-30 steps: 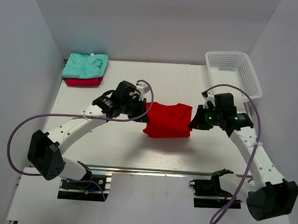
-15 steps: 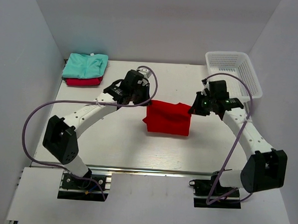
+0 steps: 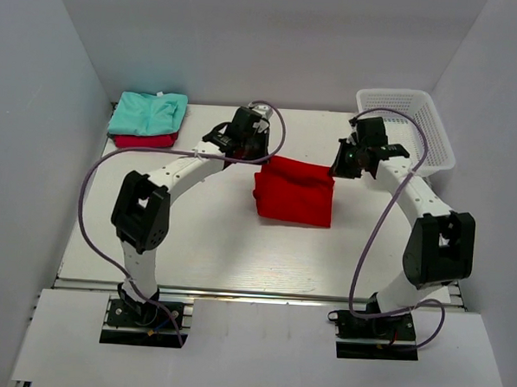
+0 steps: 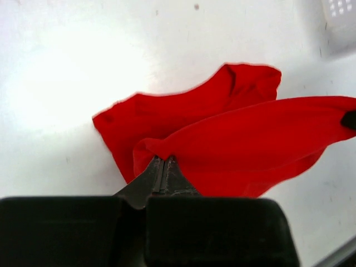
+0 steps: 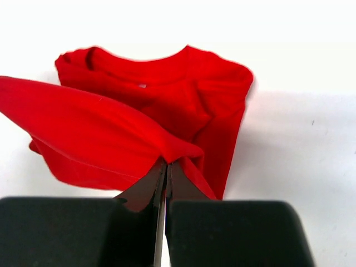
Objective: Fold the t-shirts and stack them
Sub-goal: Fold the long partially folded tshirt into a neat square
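Red t-shirt (image 3: 295, 195) is stretching between the left gripper (image 3: 258, 161) and right gripper (image 3: 336, 170) in the top view, each taking one far corner, probably to lay the fold down evenly. Left wrist view: jaws are pinching a bunched cloth edge right at the tips. Right wrist view: jaws are clamping the opposite corner, the lower layer lying flat beyond the tips.

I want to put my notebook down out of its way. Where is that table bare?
The widest bare patch of table lies between the red t-shirt and the near rail. A narrower strip runs behind the shirt, between the folded stack and the basket. The middle is crowded: the left tool and right tool both pinch the shirt.
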`<state>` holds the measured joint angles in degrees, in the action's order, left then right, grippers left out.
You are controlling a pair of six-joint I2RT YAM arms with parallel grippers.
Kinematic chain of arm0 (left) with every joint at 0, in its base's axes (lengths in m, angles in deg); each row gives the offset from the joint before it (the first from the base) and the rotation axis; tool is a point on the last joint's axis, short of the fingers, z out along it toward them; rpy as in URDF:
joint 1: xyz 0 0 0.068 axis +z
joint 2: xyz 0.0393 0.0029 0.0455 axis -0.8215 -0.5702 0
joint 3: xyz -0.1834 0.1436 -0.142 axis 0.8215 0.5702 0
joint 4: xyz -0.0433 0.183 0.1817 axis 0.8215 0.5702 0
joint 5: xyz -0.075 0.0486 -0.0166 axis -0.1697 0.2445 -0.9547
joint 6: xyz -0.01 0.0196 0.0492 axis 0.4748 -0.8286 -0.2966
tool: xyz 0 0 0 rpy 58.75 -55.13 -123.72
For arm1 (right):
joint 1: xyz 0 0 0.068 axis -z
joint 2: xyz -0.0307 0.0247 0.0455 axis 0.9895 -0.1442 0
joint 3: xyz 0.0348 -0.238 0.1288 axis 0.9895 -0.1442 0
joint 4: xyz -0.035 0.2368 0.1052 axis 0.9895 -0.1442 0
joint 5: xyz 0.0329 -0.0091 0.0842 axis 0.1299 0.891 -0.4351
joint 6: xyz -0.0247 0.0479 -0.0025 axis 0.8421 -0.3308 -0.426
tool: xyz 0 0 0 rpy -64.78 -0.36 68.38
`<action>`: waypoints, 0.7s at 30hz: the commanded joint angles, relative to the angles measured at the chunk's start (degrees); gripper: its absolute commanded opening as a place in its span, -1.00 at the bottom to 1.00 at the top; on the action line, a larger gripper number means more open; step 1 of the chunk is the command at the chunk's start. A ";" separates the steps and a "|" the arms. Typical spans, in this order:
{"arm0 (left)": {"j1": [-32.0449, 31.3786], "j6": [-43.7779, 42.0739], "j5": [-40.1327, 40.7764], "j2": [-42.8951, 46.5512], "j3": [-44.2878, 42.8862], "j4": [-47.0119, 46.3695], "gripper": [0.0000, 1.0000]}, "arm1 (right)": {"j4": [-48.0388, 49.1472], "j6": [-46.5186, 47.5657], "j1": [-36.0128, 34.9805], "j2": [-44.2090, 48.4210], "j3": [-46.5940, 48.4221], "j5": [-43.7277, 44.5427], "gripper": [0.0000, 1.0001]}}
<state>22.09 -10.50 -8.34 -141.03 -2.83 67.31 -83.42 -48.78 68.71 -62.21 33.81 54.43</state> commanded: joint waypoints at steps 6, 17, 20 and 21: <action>2.65 -2.42 0.72 -8.48 -10.44 -0.45 -1.00 | 0.03 3.11 2.09 -10.09 10.73 1.18 -1.00; 5.81 -4.18 -4.02 -18.07 -17.81 -8.71 -0.59 | 6.78 1.53 4.29 -22.40 18.04 -0.31 -0.05; 6.34 -4.71 -5.34 -19.13 -19.85 -8.71 0.81 | 6.97 1.80 4.73 -24.51 21.64 -0.67 0.81; 6.34 -5.32 -5.35 -19.13 -20.37 -8.71 0.95 | 6.97 2.06 4.82 -24.51 22.17 -1.01 0.81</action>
<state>27.49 -14.52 -11.91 -162.25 -20.05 61.06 -79.85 -46.93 72.78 -87.11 51.62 54.06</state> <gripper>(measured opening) 0.890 0.894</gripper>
